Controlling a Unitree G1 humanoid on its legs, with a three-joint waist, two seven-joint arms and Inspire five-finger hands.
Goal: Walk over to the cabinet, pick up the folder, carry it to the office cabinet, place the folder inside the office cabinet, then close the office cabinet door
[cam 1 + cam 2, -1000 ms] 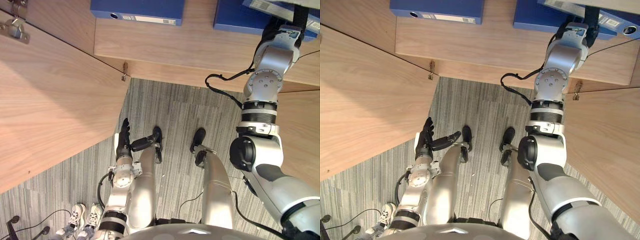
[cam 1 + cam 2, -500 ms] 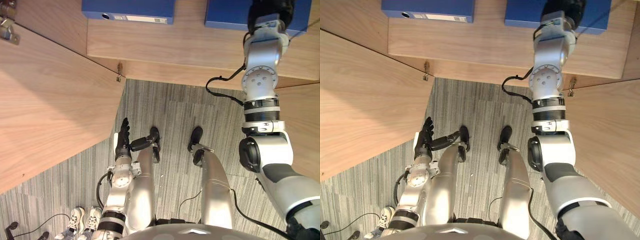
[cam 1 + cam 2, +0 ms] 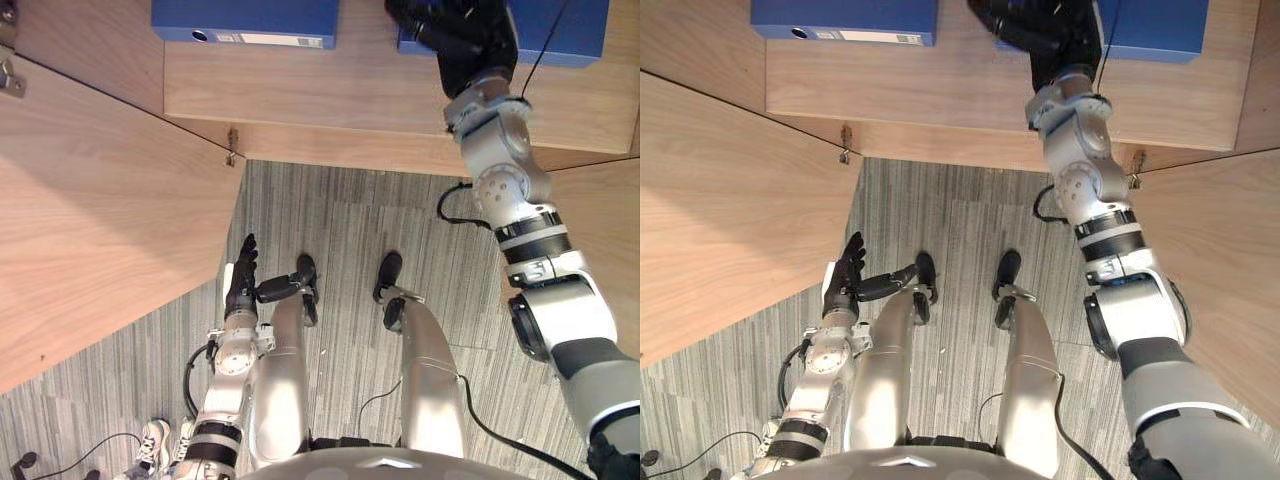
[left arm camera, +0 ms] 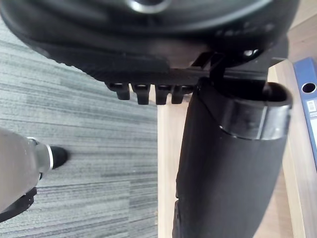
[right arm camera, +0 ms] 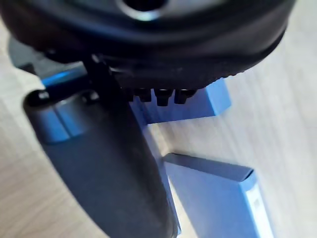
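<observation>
– what's on the wooden cabinet shelf (image 3: pixel 330 95)?
– a left blue folder (image 3: pixel 245 20) and a right blue folder (image 3: pixel 565 30), both lying flat and well apart.
– and under the shelf?
– grey striped carpet (image 3: pixel 340 220) on the floor.

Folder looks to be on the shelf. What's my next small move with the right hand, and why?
Probably draw the right hand straight back out of the cabinet. It hangs open over the shelf, holding nothing, by the blue folder lying flat there; the arm crosses the opening, so the door can't swing shut yet.
</observation>
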